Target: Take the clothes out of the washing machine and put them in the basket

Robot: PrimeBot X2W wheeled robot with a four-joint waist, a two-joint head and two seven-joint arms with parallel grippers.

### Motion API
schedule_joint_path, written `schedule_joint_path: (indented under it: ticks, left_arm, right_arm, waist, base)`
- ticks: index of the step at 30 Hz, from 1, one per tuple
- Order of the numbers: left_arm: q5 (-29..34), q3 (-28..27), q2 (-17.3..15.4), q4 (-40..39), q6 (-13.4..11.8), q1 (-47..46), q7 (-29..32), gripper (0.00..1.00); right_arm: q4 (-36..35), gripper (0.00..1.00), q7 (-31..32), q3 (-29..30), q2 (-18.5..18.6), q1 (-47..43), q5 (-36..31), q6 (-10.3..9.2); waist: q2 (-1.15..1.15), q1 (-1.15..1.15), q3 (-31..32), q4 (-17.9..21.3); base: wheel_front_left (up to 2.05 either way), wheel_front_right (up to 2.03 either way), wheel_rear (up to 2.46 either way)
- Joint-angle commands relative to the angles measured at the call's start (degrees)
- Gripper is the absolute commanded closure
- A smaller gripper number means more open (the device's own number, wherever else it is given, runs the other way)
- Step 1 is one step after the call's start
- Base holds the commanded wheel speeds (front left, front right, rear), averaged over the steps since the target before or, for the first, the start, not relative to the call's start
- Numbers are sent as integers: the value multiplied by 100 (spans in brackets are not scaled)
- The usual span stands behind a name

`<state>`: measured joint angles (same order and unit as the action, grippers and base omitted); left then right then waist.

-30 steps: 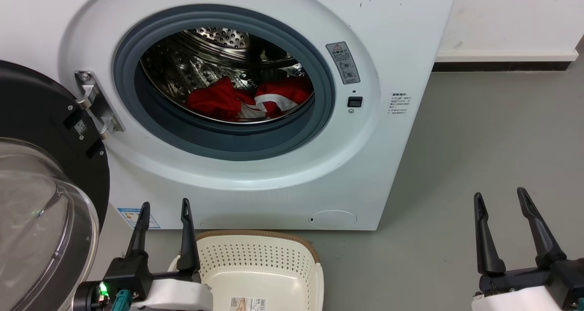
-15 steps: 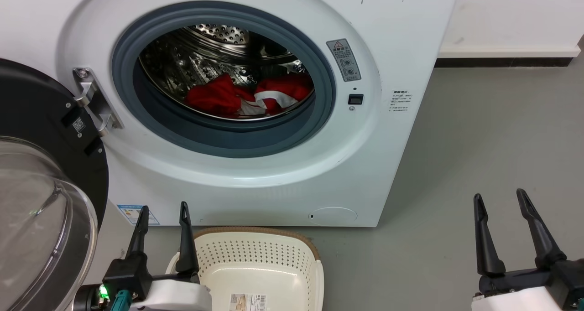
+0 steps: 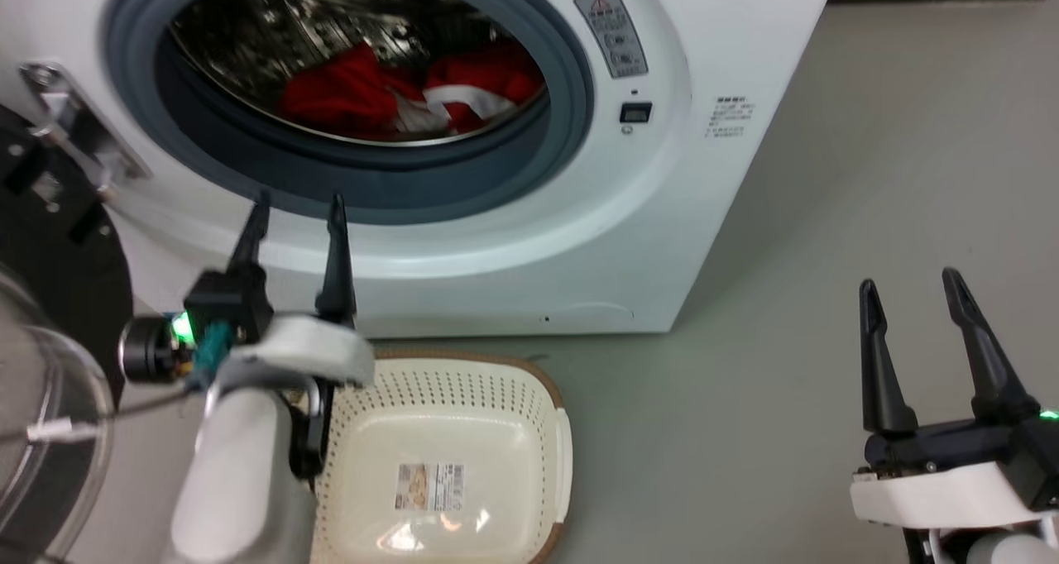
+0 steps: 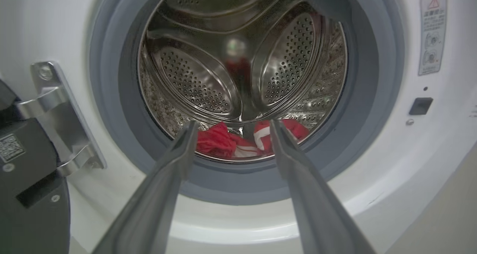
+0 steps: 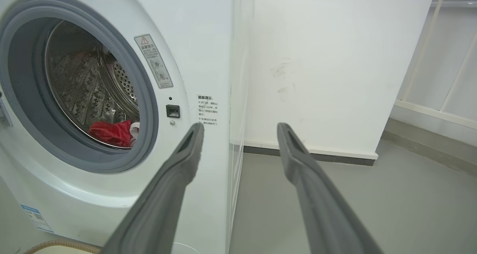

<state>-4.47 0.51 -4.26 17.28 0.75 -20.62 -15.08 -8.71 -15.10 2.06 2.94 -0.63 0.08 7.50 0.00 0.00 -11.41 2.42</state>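
reach judged in hand: the left end effector, released, is aimed at the clothes in the washer; entry and a clench are needed next. right end effector released too.

- The grey floor is carrying two things;
- the white washing machine is standing on it;
- the cream basket is sitting just before the machine's front.
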Motion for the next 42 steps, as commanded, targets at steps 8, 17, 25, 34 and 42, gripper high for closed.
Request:
schedule_joint_path:
  ticks: [8, 17, 25, 34, 42]
  left_arm:
    - [250, 14, -500, 1767, 185, -2050, -14, 0]
    - [482, 159, -1277, 3805, 286, -4724, 723, 0]
    - [804, 543, -1706, 4540, 432, -6276, 1658, 0]
    - [998, 941, -2163, 5090, 619, -7524, 3326, 0]
    - [1022, 1187, -2471, 5332, 658, -8065, 4426, 0]
  right_arm:
    - [-60, 0, -10, -108, -13, 609, 184, -2]
    - [-175, 0, -10, -205, -15, 1206, 465, -3]
    - [-250, 0, -10, -301, -15, 1455, 674, -3]
    - [-346, 0, -11, -265, -13, 1630, 952, -3]
    - [-379, 0, -10, -227, -14, 1746, 1103, -3]
  waist:
    - [0, 0, -1241, 505]
    - [0, 0, -2401, 1045]
    - [0, 0, -3016, 1393]
    - [0, 0, -3519, 1658]
    - [0, 0, -3836, 1769]
  base:
    - [0, 0, 0]
    - [0, 0, 0]
    - [0, 0, 0]
    - [0, 0, 0]
    - [0, 0, 0]
